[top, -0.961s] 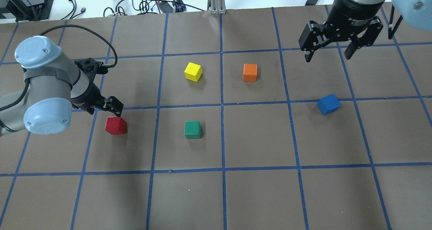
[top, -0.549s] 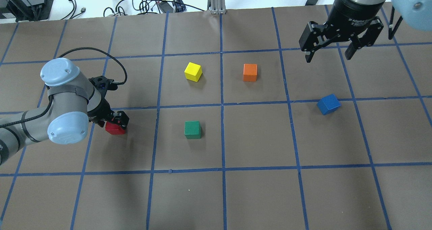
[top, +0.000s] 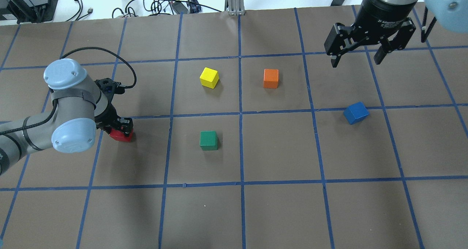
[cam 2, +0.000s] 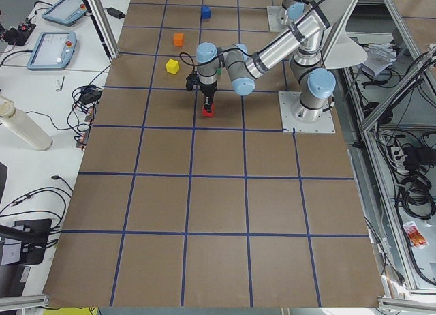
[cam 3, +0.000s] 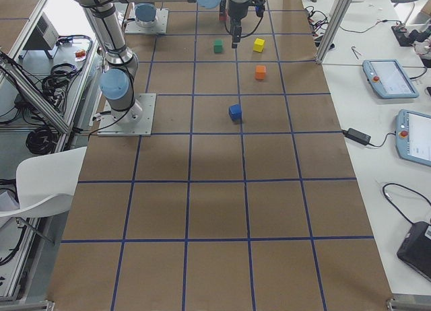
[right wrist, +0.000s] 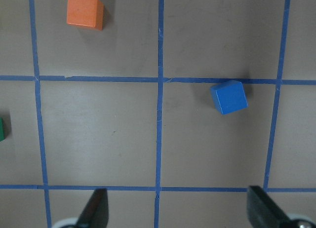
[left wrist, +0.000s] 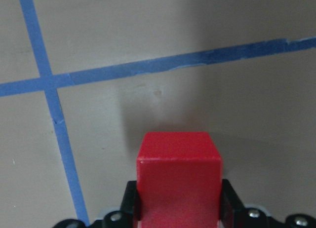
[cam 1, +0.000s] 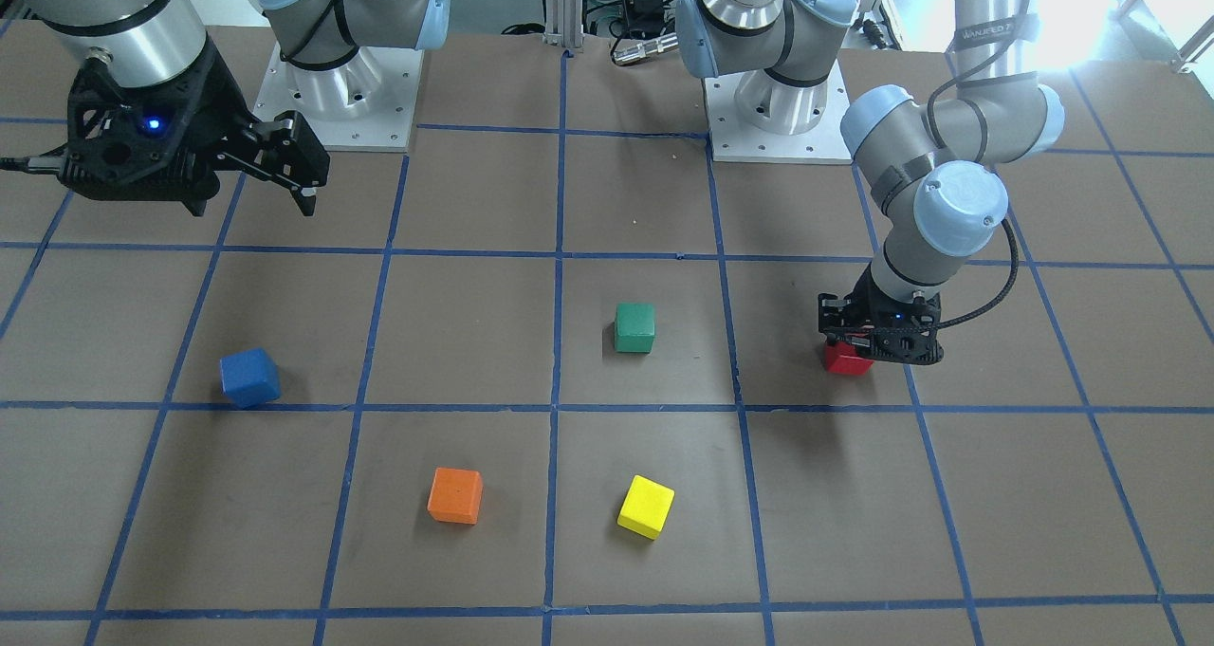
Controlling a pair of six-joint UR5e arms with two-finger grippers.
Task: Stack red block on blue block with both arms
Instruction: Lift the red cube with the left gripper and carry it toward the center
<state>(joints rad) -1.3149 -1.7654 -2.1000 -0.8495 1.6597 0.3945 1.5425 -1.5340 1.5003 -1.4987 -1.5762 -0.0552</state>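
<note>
The left gripper (top: 122,127) is clamped on the red block (top: 120,136), squeezing it from both sides. The right gripper (top: 355,61) hangs with jaws apart. The blue block (top: 355,112) lies at its six o'clock, well apart from the red block.

Small matte red cube (top: 123,137): in the overhead view only its near lower edge shows, the rest lies under the black two-finger left gripper (top: 120,129). Left wrist view: cube's base is cut by the bottom edge, and the fingers (left wrist: 129,208) show as dark slivers either side. Right wrist view: small green cube (right wrist: 1,128) cropped to a sliver at the left edge; right gripper (right wrist: 177,210) fingertips (right wrist: 98,206) cut off below. Left side view: green cube almost wholly behind the near arm. Right side view: red cube too small to make out.
</note>
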